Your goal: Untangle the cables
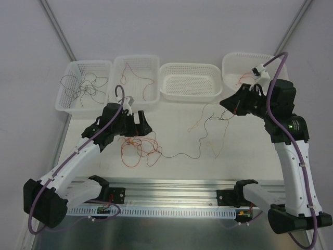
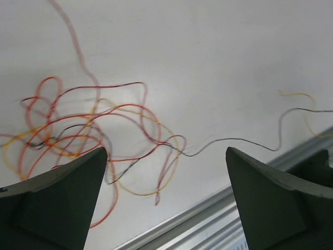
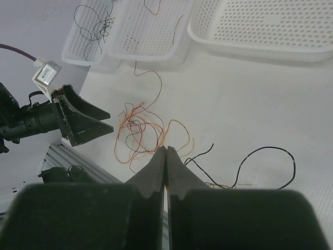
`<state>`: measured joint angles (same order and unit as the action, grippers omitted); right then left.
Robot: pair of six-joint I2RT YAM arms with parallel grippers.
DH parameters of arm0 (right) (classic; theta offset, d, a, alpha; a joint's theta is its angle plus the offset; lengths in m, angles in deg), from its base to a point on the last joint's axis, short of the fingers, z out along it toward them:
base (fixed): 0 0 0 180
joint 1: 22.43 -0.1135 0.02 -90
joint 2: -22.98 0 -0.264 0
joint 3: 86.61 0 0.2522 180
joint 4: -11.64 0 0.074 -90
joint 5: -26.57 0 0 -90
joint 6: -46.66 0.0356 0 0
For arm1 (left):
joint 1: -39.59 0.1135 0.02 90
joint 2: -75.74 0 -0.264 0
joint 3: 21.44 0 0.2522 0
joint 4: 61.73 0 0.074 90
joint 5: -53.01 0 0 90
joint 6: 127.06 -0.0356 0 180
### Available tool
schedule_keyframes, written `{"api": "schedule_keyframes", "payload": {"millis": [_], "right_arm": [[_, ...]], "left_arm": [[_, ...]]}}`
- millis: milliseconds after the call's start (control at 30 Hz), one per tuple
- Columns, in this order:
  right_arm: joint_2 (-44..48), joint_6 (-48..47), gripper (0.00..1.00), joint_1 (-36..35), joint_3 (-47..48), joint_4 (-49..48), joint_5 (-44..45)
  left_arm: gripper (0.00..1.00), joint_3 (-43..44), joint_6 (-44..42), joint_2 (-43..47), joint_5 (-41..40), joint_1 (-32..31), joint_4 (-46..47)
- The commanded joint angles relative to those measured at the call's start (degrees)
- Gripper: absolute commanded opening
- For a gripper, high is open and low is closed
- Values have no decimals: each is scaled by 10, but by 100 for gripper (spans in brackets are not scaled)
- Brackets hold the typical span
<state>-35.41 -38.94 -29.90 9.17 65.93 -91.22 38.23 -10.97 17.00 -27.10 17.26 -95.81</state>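
Note:
A tangle of thin red, orange-yellow and dark cables (image 1: pixel 138 146) lies on the white table left of centre. It also shows in the left wrist view (image 2: pixel 78 130) and the right wrist view (image 3: pixel 138 130). A dark grey cable (image 1: pixel 182 155) trails from it to the right. My left gripper (image 1: pixel 140 124) is open and empty, well above the table near the tangle's far edge; its jaws stand wide apart (image 2: pixel 166 151). My right gripper (image 1: pixel 227 104) is raised at the right and shut (image 3: pixel 166 147). An orange-yellow cable (image 3: pixel 182 127) appears to run into its tips.
Four white baskets line the far edge. The leftmost basket (image 1: pixel 66 99) holds dark grey cables. The second basket (image 1: pixel 136 58) holds a red one. The third basket (image 1: pixel 188 95) shows none. The rightmost basket (image 1: pixel 244 57) is behind my right arm. A metal rail (image 1: pixel 171 187) runs along the near edge.

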Motion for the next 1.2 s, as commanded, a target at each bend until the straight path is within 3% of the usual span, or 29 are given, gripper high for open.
{"api": "schedule_keyframes", "payload": {"millis": [0,167,333,500,733,867,900,1000,1033,1167], "right_arm": [[10,19,1,-26,-20,-47,2],[19,39,1,-53,-54,-78,17],[23,53,1,-76,-70,-92,33],[32,68,1,-92,-87,-109,36],[35,82,1,-112,-98,-119,34],[34,80,1,-117,-97,-120,29],[35,81,1,-118,-96,-121,28],[31,66,1,-117,-98,-115,28],[28,59,1,-118,-97,-110,37],[24,22,1,-111,-105,-92,77]], "left_arm": [[99,33,-15,-1,114,-69,82],[99,55,16,-58,173,-164,191],[99,97,34,-132,159,-248,282],[96,149,29,-199,124,-289,308],[79,202,19,-289,74,-314,316],[57,207,21,-305,62,-317,317],[39,206,20,-304,60,-317,317],[6,190,12,-288,45,-317,316],[0,176,8,-269,39,-316,312],[0,121,4,-194,-30,-304,258]]}}
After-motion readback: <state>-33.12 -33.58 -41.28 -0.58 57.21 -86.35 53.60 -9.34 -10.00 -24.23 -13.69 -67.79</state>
